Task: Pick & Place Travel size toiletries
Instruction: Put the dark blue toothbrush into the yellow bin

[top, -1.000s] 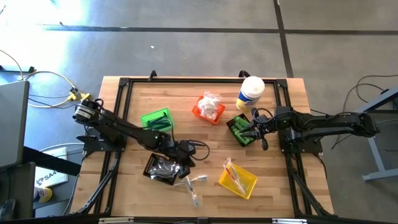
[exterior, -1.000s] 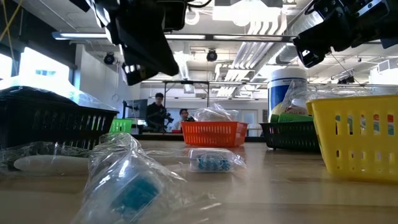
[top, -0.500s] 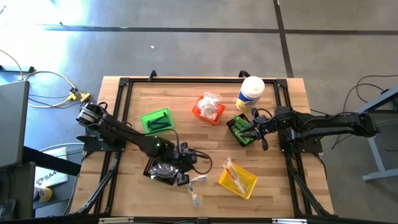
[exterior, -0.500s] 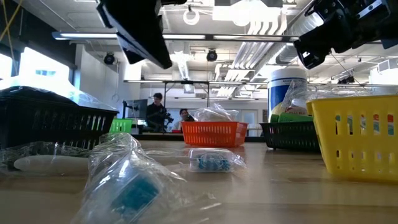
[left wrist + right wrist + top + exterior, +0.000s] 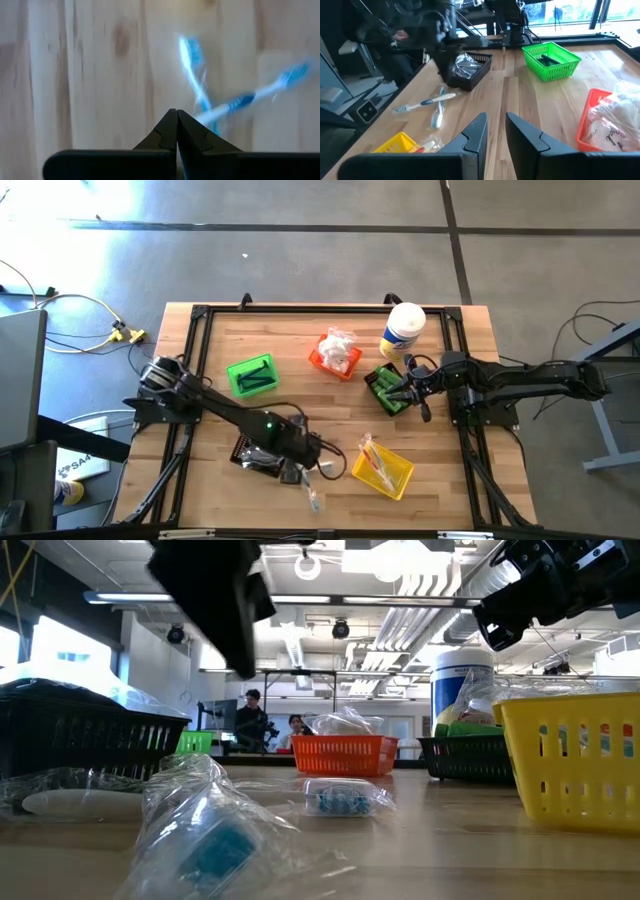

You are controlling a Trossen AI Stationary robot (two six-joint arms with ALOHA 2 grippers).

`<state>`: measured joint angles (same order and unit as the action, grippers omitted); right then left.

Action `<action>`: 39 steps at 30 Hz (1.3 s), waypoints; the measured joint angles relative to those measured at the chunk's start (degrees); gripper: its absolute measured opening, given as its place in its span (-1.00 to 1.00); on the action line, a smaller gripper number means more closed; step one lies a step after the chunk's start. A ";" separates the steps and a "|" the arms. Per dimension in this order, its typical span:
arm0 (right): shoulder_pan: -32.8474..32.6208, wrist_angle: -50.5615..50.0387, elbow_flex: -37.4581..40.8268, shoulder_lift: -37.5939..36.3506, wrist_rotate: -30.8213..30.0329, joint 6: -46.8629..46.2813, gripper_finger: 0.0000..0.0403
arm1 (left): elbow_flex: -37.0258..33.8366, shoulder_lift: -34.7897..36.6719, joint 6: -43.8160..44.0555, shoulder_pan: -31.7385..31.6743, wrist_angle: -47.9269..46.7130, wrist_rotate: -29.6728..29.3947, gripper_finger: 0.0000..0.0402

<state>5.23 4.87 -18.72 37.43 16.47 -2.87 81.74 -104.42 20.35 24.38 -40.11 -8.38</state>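
Blue-and-white toothbrushes point(image 5: 220, 102) in clear wrap lie crossed on the wooden bench point(image 5: 300, 340), and the left wrist view shows them just beyond the left claw point(image 5: 176, 125), whose fingers are pressed together on nothing. From above, that left claw point(image 5: 293, 471) sits at the corner of the black bin point(image 5: 255, 452), with the toothbrushes point(image 5: 312, 480) beside it. The right claw point(image 5: 493, 131) shows a narrow gap and is empty in its own view; overhead, it point(image 5: 402, 393) hangs over the dark bin of green items point(image 5: 385, 388). Only the low view shows two people point(image 5: 268, 720) in the room behind.
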 joint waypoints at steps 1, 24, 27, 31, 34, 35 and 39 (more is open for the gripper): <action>0.00 -0.16 0.00 0.00 -0.01 -0.01 -0.70 | 1.04 -0.83 -0.92 0.00 -1.65 0.01 -1.00; 0.00 -1.55 0.00 0.04 -0.01 0.02 -0.70 | 2.05 -3.39 -5.11 -2.40 0.36 -0.29 -0.48; 0.00 -1.54 0.00 0.04 -0.01 0.11 -0.70 | 2.23 -3.25 -5.06 -2.69 1.83 -0.19 -0.21; 0.00 -1.54 0.00 0.04 0.00 0.38 -0.70 | 2.20 -3.27 -5.08 -3.44 4.05 0.21 0.14; 0.00 -1.54 0.00 0.04 0.00 1.15 -0.70 | 2.20 -3.25 -5.12 -3.51 6.27 0.31 0.36; 0.00 -1.54 0.00 0.04 0.00 1.21 -0.70 | 2.20 -3.25 -5.52 -3.43 7.13 0.56 0.41; 0.00 -1.54 0.00 0.04 0.02 1.24 -0.70 | 2.20 -3.25 -9.62 -3.34 8.85 2.21 0.50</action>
<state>5.23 3.33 -18.72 37.47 16.49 -1.63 83.94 -107.68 10.73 21.04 -31.26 -6.16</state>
